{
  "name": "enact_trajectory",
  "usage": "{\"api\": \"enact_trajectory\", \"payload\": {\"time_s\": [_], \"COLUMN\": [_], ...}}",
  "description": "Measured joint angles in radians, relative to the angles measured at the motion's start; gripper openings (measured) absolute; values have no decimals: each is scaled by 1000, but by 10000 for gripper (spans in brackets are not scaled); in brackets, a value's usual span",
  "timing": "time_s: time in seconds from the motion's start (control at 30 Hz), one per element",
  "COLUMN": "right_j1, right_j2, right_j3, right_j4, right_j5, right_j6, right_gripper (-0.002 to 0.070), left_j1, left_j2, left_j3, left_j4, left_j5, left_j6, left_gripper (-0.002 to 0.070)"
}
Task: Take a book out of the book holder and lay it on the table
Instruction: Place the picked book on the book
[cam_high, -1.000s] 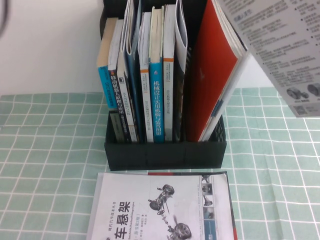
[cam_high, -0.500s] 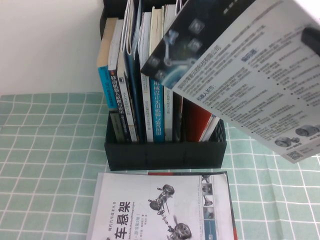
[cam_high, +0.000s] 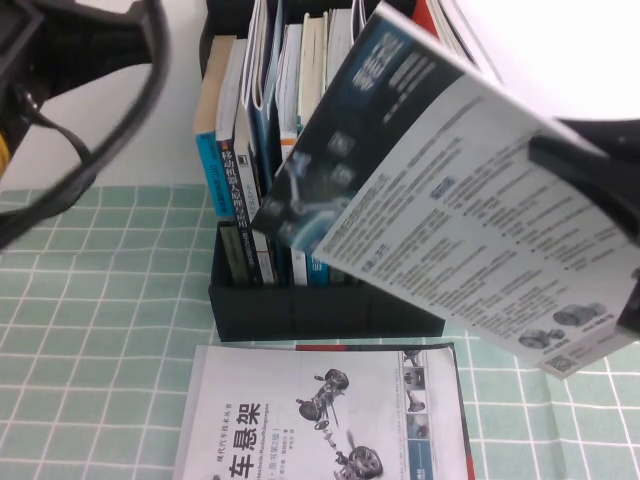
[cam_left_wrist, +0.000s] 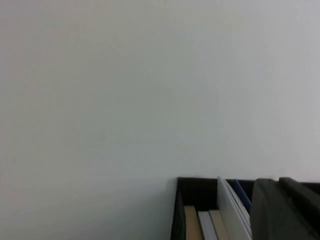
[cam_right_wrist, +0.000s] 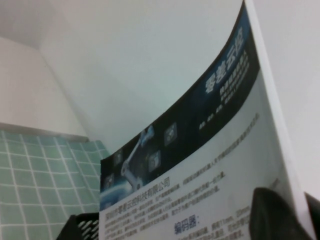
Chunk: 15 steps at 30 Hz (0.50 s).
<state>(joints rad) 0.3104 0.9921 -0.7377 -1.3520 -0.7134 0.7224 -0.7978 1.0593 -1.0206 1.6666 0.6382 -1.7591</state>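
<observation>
The book (cam_high: 450, 210) hangs tilted in the air above the holder (cam_high: 320, 300), clear of its dividers so it can swing down to the table (cam_high: 100, 330). The right gripper (cam_high: 600, 200), raised at the right, is clamped on the book's edge. The left gripper (cam_high: 60, 60) hovers high at the left; its jaws cannot be told.

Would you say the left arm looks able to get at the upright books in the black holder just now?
Probably yes: the left gripper hangs high to the left of the black book holder, though the right gripper swings its white magazine across.
</observation>
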Motion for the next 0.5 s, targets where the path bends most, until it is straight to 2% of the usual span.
{"api": "enact_trajectory", "payload": {"time_s": [0.1,0.17,0.33,0.5], "right_j1": [42,84,185,246], "right_j2": [27,50,137,240], "right_j3": [0,0,0,0], "right_j4": [-43,-73,-118,-117], "right_j5": [8,34,136,209], "right_j6": [9,12,-7,-102], "right_gripper": [25,25,25,25], "left_j1": [0,0,0,0], "left_j2": [0,-4,-61,-193], "left_j3": [9,13,39,70], "left_j4": [-70,-169,-434,-563], "left_j5": [28,34,59,98], "left_j6": [-30,-12,145,264], "left_gripper": [-3,-3,-3,-3]}}
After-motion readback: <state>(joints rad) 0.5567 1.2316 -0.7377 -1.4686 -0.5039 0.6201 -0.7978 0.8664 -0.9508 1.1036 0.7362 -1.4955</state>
